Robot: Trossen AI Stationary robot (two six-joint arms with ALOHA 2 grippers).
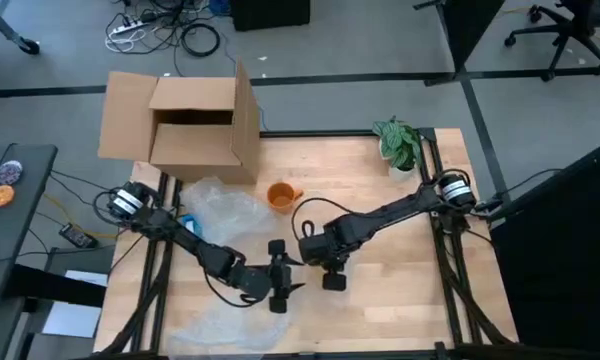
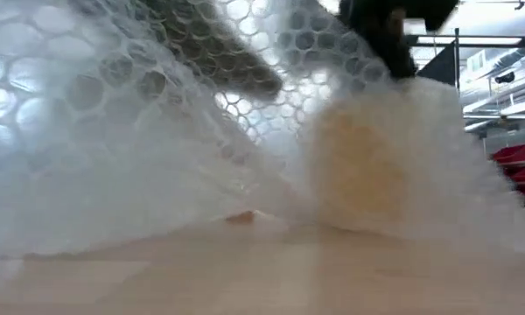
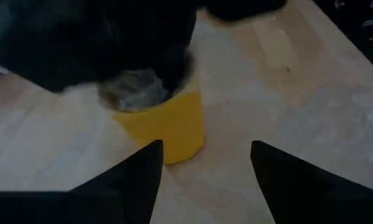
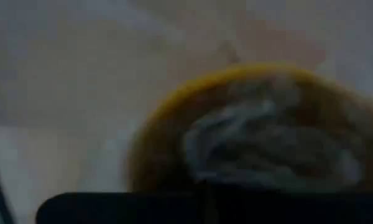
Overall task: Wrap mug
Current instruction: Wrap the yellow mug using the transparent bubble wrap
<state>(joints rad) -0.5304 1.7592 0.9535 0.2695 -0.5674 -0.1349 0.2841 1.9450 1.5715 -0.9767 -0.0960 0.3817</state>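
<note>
Standing upright on the wooden desk, the orange mug touches the bubble wrap's edge. The left gripper points at the mug, jaws spread. The right gripper hovers near the mug; whether its jaws are spread, I cannot tell.

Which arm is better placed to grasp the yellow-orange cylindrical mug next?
Probably the right: the right gripper hangs directly over the rim of the yellow-orange cylindrical mug, whose mouth fills its wrist view. The left gripper, open, sits back from it.
</note>
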